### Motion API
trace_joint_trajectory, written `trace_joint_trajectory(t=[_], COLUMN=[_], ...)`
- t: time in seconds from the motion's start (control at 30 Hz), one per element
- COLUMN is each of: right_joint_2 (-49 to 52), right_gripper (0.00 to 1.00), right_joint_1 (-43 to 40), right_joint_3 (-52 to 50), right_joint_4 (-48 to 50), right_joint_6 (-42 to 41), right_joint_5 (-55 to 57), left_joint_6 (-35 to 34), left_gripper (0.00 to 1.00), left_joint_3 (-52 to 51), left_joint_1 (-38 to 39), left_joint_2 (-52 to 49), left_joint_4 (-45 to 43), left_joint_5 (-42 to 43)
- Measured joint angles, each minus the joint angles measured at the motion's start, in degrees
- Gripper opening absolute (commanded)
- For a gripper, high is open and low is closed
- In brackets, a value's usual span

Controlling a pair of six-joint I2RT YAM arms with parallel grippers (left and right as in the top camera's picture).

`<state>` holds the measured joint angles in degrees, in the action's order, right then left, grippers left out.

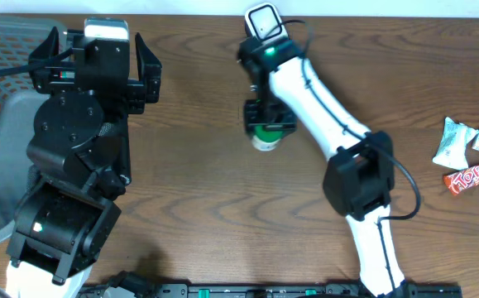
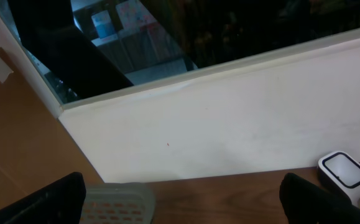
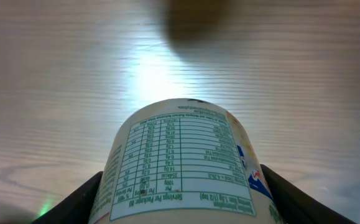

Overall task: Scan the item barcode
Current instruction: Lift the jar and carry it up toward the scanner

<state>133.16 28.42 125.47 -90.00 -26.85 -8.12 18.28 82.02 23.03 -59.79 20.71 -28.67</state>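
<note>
Right gripper (image 1: 268, 114): jaws closed to a middling gap on a tub (image 3: 183, 162), one finger against each side.
Tub: mid-table (image 1: 198, 190), nutrition label facing the wrist camera.
Left gripper (image 1: 97, 50): jaws wide, holding nothing.
Scanner (image 1: 262, 21): far table edge.

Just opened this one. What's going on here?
The right claw is at a small white container with a printed nutrition table, one finger on each side of it, low over the wooden table. It has a grip on it. The scanner sits just beyond, near the table's far edge. The left claw is open and holds nothing, off to the side. A few snack packets lie near the right edge.
</note>
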Motion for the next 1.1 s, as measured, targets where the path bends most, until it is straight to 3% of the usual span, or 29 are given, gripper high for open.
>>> trace_joint_trajectory(t=[0.33,0.6,1.1], right_joint_2=[0.00,0.00,0.00], right_gripper=[0.60,0.59,0.60], right_joint_1=[-9.94,-15.87,-17.66], right_joint_3=[-0.72,-8.79,-19.41], right_joint_4=[-6.08,-6.95,-6.56], right_joint_6=[8.85,14.25,22.75], right_joint_5=[-8.57,-13.73,-19.76], left_joint_6=[0.00,0.00,0.00], left_gripper=[1.00,1.00,1.00], left_joint_3=[0.00,0.00,0.00], left_joint_1=[0.00,0.00,0.00], left_joint_2=[0.00,0.00,0.00], left_joint_4=[0.00,0.00,0.00], left_joint_5=[0.00,0.00,0.00])
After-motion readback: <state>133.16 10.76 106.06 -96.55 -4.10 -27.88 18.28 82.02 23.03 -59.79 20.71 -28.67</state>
